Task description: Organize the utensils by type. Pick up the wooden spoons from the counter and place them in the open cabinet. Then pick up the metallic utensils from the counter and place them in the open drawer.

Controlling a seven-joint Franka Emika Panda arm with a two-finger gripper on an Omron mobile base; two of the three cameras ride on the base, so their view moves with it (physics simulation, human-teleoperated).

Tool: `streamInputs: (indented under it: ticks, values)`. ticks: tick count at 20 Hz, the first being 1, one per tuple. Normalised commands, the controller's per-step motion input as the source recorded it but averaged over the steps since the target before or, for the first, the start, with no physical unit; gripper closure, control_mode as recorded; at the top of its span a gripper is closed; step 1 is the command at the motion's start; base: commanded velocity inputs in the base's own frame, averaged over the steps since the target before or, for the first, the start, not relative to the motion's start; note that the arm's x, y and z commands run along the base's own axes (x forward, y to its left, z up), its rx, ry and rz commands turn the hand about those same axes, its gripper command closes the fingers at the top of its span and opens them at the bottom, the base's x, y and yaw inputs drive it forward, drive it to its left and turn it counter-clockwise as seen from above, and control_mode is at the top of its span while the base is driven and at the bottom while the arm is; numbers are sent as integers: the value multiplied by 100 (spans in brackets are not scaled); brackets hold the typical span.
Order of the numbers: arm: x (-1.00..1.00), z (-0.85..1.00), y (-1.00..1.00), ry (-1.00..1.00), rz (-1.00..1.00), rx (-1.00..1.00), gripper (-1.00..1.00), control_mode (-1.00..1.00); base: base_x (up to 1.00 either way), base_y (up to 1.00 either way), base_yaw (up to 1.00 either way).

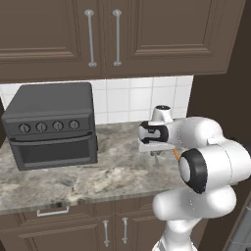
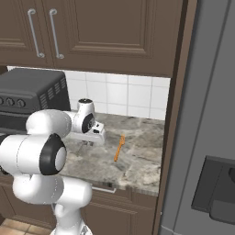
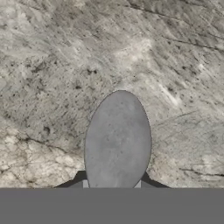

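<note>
Fingers (image 3: 113, 186) pinch the grey metal spoon (image 3: 117, 140), its bowl pointing straight away from the hand.

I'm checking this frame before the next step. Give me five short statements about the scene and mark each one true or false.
1. The gripper hangs over the counter, right of the dark toaster oven. True.
2. The hand view shows a grey oval spoon bowl between the fingertips. True.
3. The orange utensil lies inside the toaster oven. False: it lies on the counter, beside the gripper toward the tall panel.
4. The wall cabinet doors above the counter hang open. False: the doors seen here are closed.
5. The gripper touches the orange utensil. False: the two are apart.
</note>
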Motion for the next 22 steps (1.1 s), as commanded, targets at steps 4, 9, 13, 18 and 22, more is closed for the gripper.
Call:
streamInputs:
  ticks: [4, 9, 13, 18, 22]
  values:
    - [-30, 7, -9, 0, 0, 2, 100, -100, 0, 0, 0]
    - [-37, 8, -7, 0, 0, 4, 100, 100, -14, -2, 0]
    - [0, 0, 0, 0, 0, 0, 100, 100, -77, -3, 0]
    - [0, 0, 0, 0, 0, 0, 100, 100, -80, -2, 0]
    - [0, 0, 0, 0, 0, 0, 100, 100, -74, -13, 22]
